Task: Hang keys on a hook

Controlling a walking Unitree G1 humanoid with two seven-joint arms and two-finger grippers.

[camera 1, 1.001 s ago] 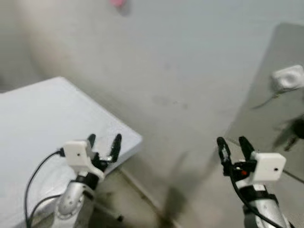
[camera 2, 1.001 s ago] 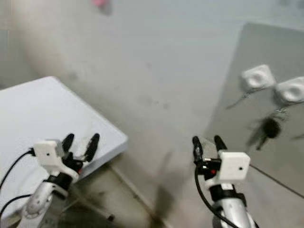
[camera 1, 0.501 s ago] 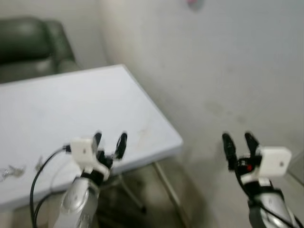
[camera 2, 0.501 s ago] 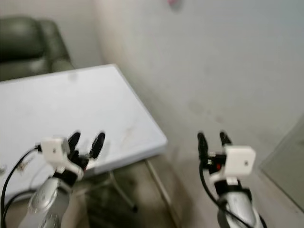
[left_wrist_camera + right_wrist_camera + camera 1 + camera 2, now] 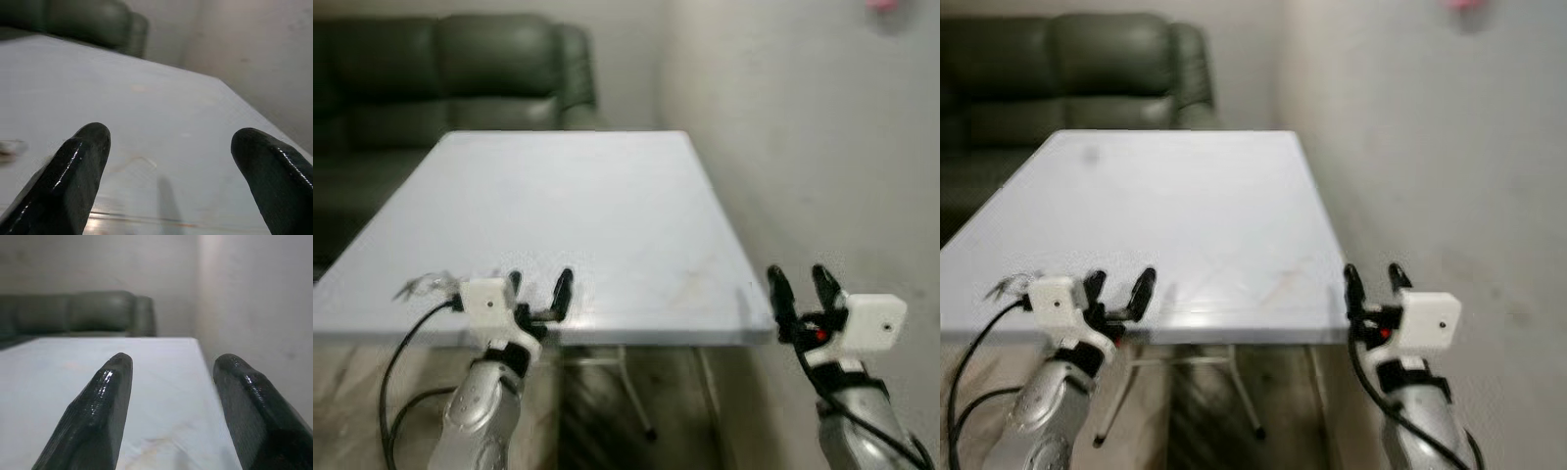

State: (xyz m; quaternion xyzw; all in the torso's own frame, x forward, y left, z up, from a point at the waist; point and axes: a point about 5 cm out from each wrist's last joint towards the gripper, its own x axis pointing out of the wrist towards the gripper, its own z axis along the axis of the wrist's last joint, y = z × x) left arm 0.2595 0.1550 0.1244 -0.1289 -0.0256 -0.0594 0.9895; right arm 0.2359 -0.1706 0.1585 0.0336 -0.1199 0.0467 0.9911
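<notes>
A small bunch of silvery keys (image 5: 424,285) lies near the front left edge of the white table (image 5: 578,206), blurred; in the left wrist view the keys (image 5: 10,146) lie off to one side of the fingers. My left gripper (image 5: 540,280) hovers open at the table's front edge, just right of the keys, holding nothing. My right gripper (image 5: 797,275) stands open and empty beside the table's front right corner, near the wall. A small pink thing (image 5: 883,5) sticks to the wall high up on the right.
A dark green sofa (image 5: 450,59) stands behind the table. A pale wall (image 5: 822,147) runs along the table's right side. Metal table legs (image 5: 626,392) show under the front edge, over a brownish floor.
The whole picture has swung left: the grey panel with hooks and hanging keys has left the picture, and the table and sofa have come in. Both grippers stay open.
</notes>
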